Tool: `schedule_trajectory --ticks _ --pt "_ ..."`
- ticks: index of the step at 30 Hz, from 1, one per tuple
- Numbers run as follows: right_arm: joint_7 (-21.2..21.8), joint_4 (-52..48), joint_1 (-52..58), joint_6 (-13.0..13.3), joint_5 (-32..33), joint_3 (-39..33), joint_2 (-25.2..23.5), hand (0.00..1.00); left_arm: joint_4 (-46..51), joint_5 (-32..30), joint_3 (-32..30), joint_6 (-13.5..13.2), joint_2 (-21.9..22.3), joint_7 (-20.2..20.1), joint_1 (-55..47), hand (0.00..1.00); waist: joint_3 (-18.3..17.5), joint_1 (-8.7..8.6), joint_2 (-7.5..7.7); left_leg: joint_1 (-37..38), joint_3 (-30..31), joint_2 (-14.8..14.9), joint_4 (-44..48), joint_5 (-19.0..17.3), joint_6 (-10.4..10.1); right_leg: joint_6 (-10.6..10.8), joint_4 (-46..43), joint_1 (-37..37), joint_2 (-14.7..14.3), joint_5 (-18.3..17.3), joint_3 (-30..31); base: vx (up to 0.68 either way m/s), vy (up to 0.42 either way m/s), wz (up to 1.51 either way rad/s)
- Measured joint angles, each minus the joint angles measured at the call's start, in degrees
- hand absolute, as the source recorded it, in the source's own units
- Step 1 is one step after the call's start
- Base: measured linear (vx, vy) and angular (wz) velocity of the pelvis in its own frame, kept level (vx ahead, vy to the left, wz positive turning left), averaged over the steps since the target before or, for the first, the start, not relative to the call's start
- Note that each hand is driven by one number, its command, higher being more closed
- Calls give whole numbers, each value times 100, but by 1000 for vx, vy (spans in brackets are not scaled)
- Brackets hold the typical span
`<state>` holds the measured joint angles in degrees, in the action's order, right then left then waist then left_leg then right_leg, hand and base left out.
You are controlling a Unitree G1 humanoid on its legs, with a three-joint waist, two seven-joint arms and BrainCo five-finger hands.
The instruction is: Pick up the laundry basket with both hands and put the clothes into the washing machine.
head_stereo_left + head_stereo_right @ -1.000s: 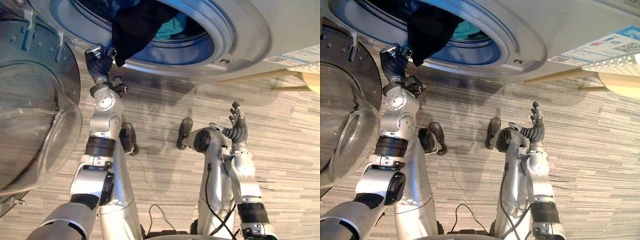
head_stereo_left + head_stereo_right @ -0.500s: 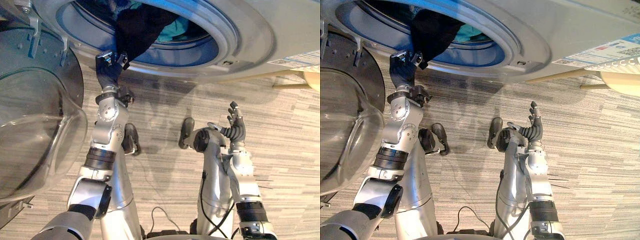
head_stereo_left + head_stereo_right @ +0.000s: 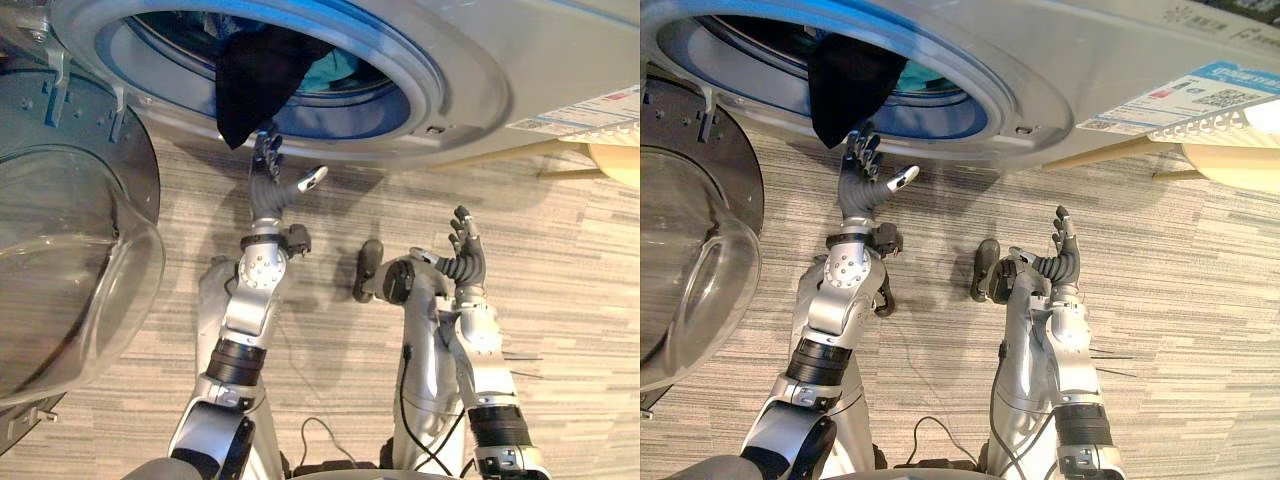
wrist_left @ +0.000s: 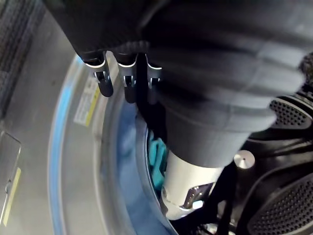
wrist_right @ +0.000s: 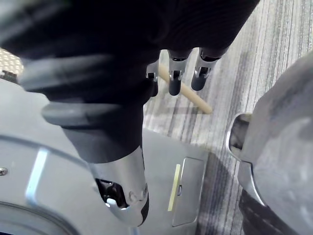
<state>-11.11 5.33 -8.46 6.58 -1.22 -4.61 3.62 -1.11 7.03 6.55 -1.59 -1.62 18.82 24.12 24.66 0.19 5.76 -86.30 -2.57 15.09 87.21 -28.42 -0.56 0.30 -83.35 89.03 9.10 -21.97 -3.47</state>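
- Clothes first: floppy black garment (image 3: 255, 80) draped over the lower lip of the grey front-loading washing machine (image 3: 480, 60), half in the drum with its tail dangling outside; bit of teal cloth (image 3: 330, 68) further in.
- Looks light, limp and grippy enough, nothing breakable. Probably best scooped or pinched at the dangling tail and shoved up over the lip; likely to just fold up if poked in the middle.
- Left hand (image 3: 266, 188) right under that tail, fingers spread, thumb out, holding nothing; can't tell if touching the cloth.
- Right hand (image 3: 466, 262) up over the striped grey carpet (image 3: 560, 320), well apart from the machine, fingers loose and straight, empty too.
- Round glass-bowled door (image 3: 70, 260) swung wide on the left, near the left arm; might get clipped on a wide swing.
- White perforated laundry basket (image 3: 1225, 125) off at the far right, pale wooden bar (image 3: 1110, 152) near it, both well clear.
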Motion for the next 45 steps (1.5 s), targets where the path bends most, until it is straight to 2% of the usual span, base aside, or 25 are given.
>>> schedule_trajectory --ticks 3,8,10,13,16,20,23,28,35,36,41,45 --pt "-4 -1 59 49 -116 -1 7 0 76 -353 -8 18 107 101 -39 0 -13 64 -26 3 66 -5 22 -8 -27 -30 -38 -29 1 -48 -53 8 -33 3" --pt "-26 -21 152 202 -116 5 9 0 339 -909 -255 23 115 595 29 0 -51 69 -102 -7 134 -3 46 -20 -62 -15 -67 -54 -1 -105 -117 2 -12 1" --pt "-45 -47 179 224 -115 5 25 0 403 -1177 -409 24 22 830 216 0 -92 70 -182 -14 140 -2 47 -21 -63 -16 -63 -55 -6 -106 -124 0 0 0" --pt "-47 -51 189 259 -115 10 22 0 405 -1430 -533 78 -141 1015 503 0 -94 71 -187 -22 150 3 59 -26 -72 -16 -63 -53 -18 -106 -134 5 -6 -1" --pt "-37 -57 208 326 -115 17 17 0 397 -1635 -664 176 -275 1035 740 0 -94 67 -187 -47 165 16 80 -34 -82 -16 -59 -47 -25 -105 -145 5 -5 -1" --pt "-3 -151 236 336 -115 16 18 0 142 -1998 -665 310 -522 1023 1064 0 -94 72 -188 -120 182 23 99 -32 -81 -17 -61 13 -32 -102 -157 6 -4 -1" --pt "8 -178 238 379 -114 20 16 0 -483 -2359 -627 506 -788 967 1446 0 -94 68 -188 -165 187 78 135 -33 -78 -51 -69 43 -66 -82 -170 21 -14 -6" --pt "24 -218 244 429 -99 3 28 0 -1219 -3081 -413 743 -1077 561 2025 0 -94 53 -187 -237 215 101 183 -34 -80 -53 -104 113 -97 -82 -178 10 -7 -2" --pt "264 -282 242 483 179 -39 189 0 -1902 -4280 -155 855 -1331 105 2443 0 -92 58 -183 -404 240 187 293 -39 -78 -69 -154 270 -129 -32 -201 9 -14 -6" --pt "287 -282 242 485 223 -39 202 0 -1981 -4450 -108 856 -1365 21 2474 100 -91 58 -181 -406 236 187 294 -42 -84 -71 -153 277 -129 -24 -196 0 0 0" --pt "416 -283 240 552 408 -56 263 0 -2200 -5084 32 878 -1619 -123 2674 100 -82 58 -172 -483 257 195 294 -56 -112 -46 -101 330 -110 5 -227 3 -6 -3" --pt "522 -311 187 553 584 -66 272 0 -2586 -5046 109 858 -1873 -527 3242 100 3 -6 -141 -497 235 198 292 -55 -111 10 -38 329 -95 49 -226 16 3 -7"
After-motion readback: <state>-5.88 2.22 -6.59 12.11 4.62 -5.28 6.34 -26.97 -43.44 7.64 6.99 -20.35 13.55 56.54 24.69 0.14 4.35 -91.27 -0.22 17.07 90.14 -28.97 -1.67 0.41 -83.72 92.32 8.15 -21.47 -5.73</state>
